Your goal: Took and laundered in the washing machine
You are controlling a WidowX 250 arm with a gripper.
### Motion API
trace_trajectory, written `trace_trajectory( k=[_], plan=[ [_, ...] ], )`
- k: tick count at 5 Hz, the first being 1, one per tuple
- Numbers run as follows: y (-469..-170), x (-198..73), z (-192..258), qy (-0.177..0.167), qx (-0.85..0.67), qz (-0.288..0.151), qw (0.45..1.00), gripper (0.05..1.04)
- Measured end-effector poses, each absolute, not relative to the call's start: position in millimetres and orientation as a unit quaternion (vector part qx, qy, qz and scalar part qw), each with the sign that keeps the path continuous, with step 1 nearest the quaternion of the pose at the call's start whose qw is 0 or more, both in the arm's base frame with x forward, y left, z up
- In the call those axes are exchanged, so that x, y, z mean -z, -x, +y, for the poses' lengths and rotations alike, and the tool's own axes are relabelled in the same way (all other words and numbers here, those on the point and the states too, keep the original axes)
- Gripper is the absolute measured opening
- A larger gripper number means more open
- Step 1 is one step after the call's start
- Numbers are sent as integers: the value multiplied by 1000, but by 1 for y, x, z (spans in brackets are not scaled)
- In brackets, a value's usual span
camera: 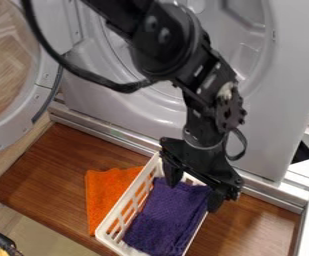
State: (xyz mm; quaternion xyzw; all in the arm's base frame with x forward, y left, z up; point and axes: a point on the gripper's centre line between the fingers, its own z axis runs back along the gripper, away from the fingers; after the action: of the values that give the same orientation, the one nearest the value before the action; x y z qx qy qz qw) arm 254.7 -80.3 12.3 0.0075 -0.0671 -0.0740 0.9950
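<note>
gripper [194,189]'s spread wide over the purple cloth [169,216] in a white basket [104,233], orange cloth [106,189] just beside. brown wood board [43,167] under it all, grey washer [291,75] behind the gripper, door [23,116] open.

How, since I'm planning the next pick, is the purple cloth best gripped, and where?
I'd pinch a fold of the purple cloth near its end closest to the washing machine, coming from above. It lies soft and bunched inside the white basket, whose walls hinder a side approach, and the gripper is open over that end.
</note>
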Motion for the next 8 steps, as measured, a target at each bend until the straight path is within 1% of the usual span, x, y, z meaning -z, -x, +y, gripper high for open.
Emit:
trace_trajectory(
  k=[1,2,4,5,6,8],
  plan=[
    [-257,1,-83,-6,82,-59,995,1000],
    [-258,10,-84,-6,90,-49,995,947],
    [-259,16,-82,-18,88,-38,995,350],
    [-258,19,-81,-22,86,-31,996,147],
    [-258,20,-81,-23,80,-30,996,66],
    [-255,18,-81,-29,89,-23,995,58]
  ],
)
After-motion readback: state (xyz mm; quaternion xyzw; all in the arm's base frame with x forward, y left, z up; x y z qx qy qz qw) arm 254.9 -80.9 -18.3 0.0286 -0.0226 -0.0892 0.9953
